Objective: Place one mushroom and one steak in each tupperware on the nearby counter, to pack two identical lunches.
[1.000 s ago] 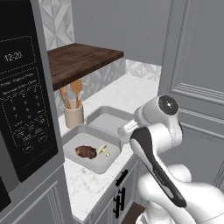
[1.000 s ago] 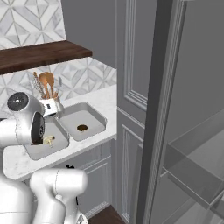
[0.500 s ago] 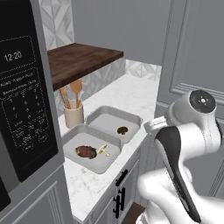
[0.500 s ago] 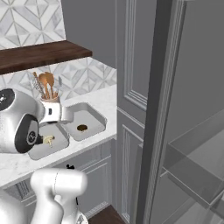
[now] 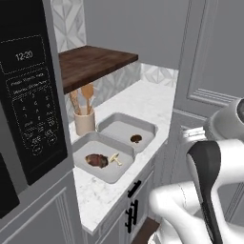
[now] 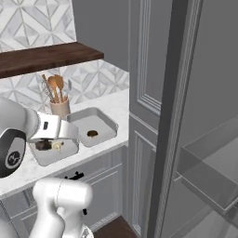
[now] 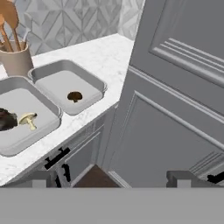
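Since the earlier frames, the arm has been swung away from the trays toward the tall grey cabinet door, so that both tupperware trays are now uncovered in the left base view. The gripper (image 7: 112, 177) is seen in the hand view with its two dark finger tips standing far apart and nothing held between them; it is released and directed at the grey panelled cabinet door (image 7: 175, 96) and at the counter's front edge.

On the white marble counter (image 5: 143, 102), two shallow grey tupperware trays are set side by side, touching or nearly touching along one edge. The nearer tupperware (image 5: 83, 145) holds a dark brown steak (image 5: 96, 160) and, just beside it, a pale mushroom (image 5: 115, 158) lying on its side. The farther tupperware (image 5: 114, 121) holds one small dark brown item (image 5: 136, 139) near its front rim; from the hand view it resembles a brown-capped mushroom, though its kind cannot be told with certainty.

A tan cylindrical utensil holder (image 5: 85, 122) with wooden spoons (image 5: 82, 96) stands on the counter just behind the trays, near the patterned tile backsplash (image 6: 37, 23). A dark brown wooden shelf (image 5: 90, 64) is mounted above the counter. A black microwave (image 5: 28, 105) with a keypad and clock display is seen at the left of the left base view. Grey panelled cabinets (image 7: 83, 155) with dark handles are fitted below the counter.
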